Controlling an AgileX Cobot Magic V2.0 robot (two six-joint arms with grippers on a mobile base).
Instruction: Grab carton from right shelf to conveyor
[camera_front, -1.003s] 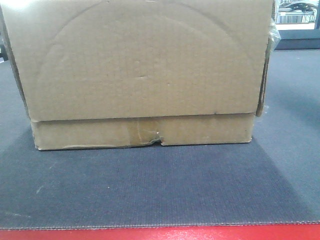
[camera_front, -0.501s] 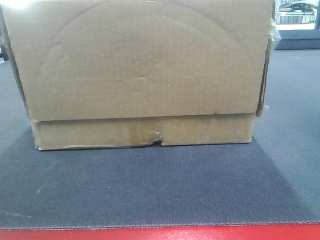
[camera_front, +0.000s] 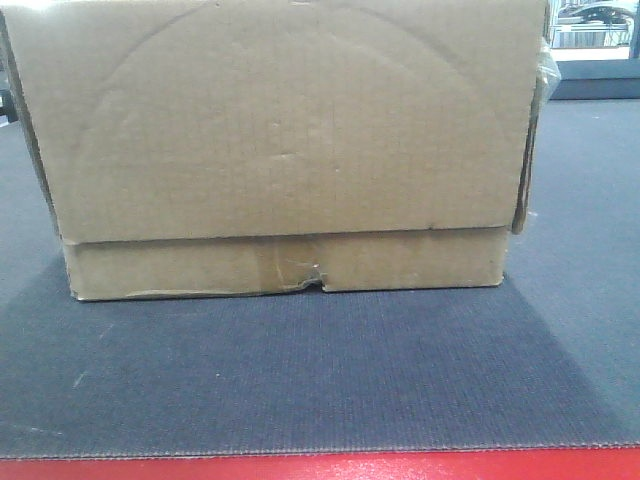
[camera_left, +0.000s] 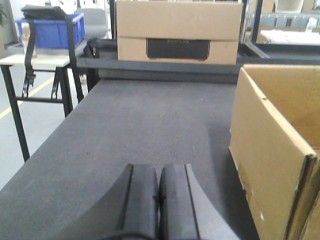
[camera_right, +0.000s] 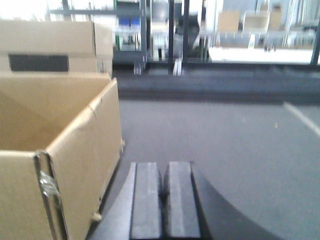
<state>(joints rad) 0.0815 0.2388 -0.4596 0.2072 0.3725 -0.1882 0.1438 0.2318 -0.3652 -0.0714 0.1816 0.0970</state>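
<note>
The brown carton (camera_front: 280, 150) stands on the dark grey conveyor (camera_front: 320, 380), just behind the belt's red edge strip, with a small tear at its lower flap edge. Its open top shows in both wrist views. My left gripper (camera_left: 158, 172) is shut, empty, hanging over the belt to the left of the carton (camera_left: 275, 145). Over the belt on the other side, to the right of the carton (camera_right: 60, 150), my right gripper (camera_right: 163, 170) is shut and empty. Neither gripper touches the box. The right shelf is out of view.
A second cardboard box (camera_left: 179, 31) with a dark label sits at the far end of the belt. A blue bin (camera_left: 50, 30) rests on a black-legged table beyond the belt's left edge. Racks and boxes stand in the background (camera_right: 250, 22).
</note>
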